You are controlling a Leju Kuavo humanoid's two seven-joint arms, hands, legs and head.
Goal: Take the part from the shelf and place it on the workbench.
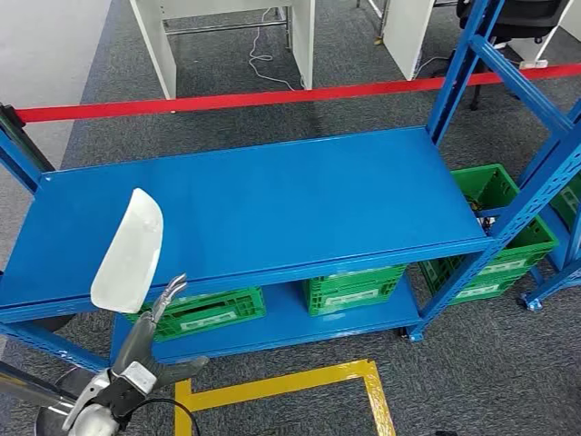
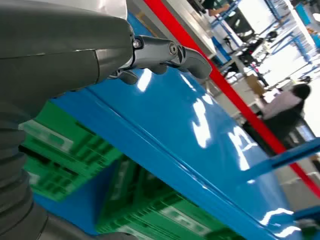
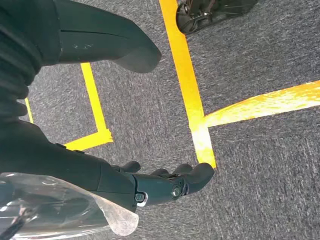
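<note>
Up front, the left hand is beside a white curved part over the blue shelf's front edge. Green crates sit below. Right hand is open and empty over yellow floor tape.
</note>
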